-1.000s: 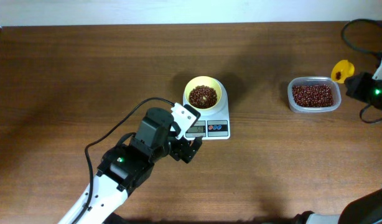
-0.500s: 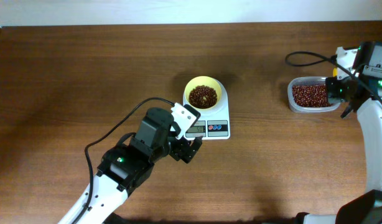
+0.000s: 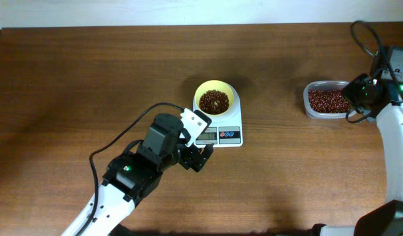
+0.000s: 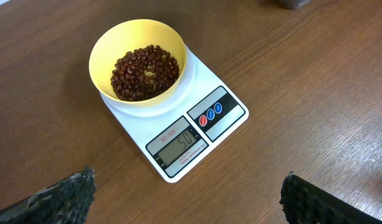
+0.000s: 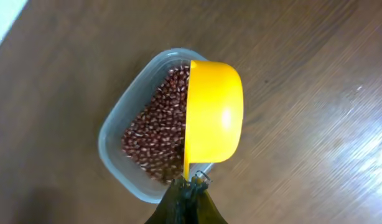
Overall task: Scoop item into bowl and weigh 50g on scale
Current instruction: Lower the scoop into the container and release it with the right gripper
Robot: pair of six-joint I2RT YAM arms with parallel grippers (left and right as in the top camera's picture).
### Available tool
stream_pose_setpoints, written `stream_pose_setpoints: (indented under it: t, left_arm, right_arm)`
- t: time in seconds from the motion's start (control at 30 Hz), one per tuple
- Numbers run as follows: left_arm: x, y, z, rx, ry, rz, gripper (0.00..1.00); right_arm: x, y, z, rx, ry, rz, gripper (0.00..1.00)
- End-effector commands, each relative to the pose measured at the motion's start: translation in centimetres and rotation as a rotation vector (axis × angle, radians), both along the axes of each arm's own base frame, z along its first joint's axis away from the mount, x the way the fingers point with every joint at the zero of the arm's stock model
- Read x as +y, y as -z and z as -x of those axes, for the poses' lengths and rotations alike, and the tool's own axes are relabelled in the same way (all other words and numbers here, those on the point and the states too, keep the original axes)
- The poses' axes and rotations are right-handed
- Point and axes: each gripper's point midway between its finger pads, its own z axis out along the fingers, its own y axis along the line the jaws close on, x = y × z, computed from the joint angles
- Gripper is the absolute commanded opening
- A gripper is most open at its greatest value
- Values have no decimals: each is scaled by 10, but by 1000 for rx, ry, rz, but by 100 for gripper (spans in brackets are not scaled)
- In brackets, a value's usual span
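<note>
1 bowl (image 3: 215, 90) of beans (image 3: 214, 101) on 1 scale (image 3: 226, 136), mid-table; display reads 50.
Left gripper (image 3: 199, 141) wide open near scale's front; right gripper (image 5: 190, 190) clamped on 1 yellow scoop (image 5: 214, 112) over 1 bean tub (image 3: 329, 113) by right edge.

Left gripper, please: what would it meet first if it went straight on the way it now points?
Probably the scale, at its front edge; the bowl sits farther on. Depth is unclear.

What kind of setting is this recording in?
Probably a lab test bench, not a real kitchen: a bare wooden table, a kitchen scale carrying a bowl of beans, and a clear tub.
</note>
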Motion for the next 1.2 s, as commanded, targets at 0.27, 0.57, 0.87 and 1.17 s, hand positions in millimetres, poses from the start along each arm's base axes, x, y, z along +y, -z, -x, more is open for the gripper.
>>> stream_pose_setpoints:
  t: [0.27, 0.57, 0.87, 1.17]
  left_arm:
    - [0, 3, 2, 13, -4, 6, 99]
    - [0, 3, 2, 12, -4, 6, 99]
    - [0, 3, 2, 12, -4, 6, 99]
    - [0, 3, 2, 12, -4, 5, 99]
  right_arm:
    - [16, 8, -39, -267, 256, -287, 4]
    - [19, 45, -24, -208, 280, -299, 4]
    - [31, 67, -21, -205, 245, -353, 4]
    - [32, 69, -19, -191, 239, -353, 86]
